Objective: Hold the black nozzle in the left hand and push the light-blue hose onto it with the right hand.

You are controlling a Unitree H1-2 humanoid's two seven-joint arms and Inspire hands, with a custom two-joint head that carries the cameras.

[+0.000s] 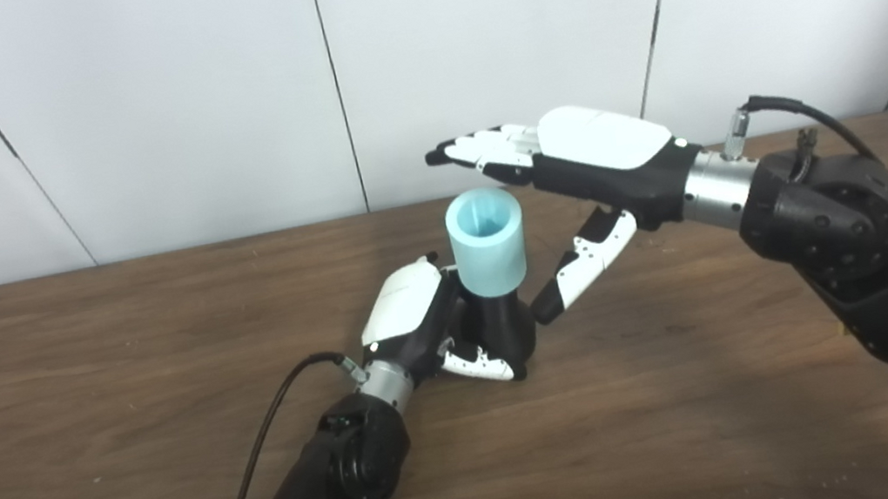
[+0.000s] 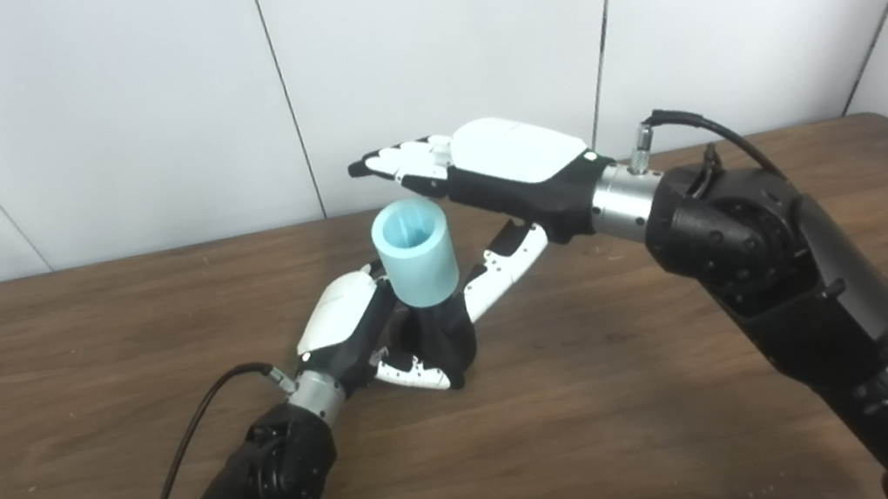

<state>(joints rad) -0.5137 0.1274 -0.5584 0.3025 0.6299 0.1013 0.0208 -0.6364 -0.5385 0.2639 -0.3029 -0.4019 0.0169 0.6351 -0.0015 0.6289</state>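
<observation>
The left hand (image 1: 419, 319) is wrapped around the black nozzle (image 1: 502, 324), which stands upright on the table (image 1: 77, 384) with the light-blue hose (image 1: 487, 241) already on its top. The right hand (image 1: 581, 163) hovers spread and empty just above; it should press straight down on the rim while the left braces.

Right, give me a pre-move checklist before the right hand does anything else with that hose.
1. Left hand closed around the black nozzle: ok.
2. Nozzle base resting on the table: ok, as far as the views show.
3. Light-blue hose sitting on top of the nozzle, roughly upright: ok.
4. Hose pushed fully home: cannot tell; the joint depth is hidden inside the hose.
5. Right hand gripping the hose: not ok; it is open, fingers stretched above and behind the hose, thumb hanging beside it, apart.
6. Top of the hose free for a downward push: ok.
</observation>
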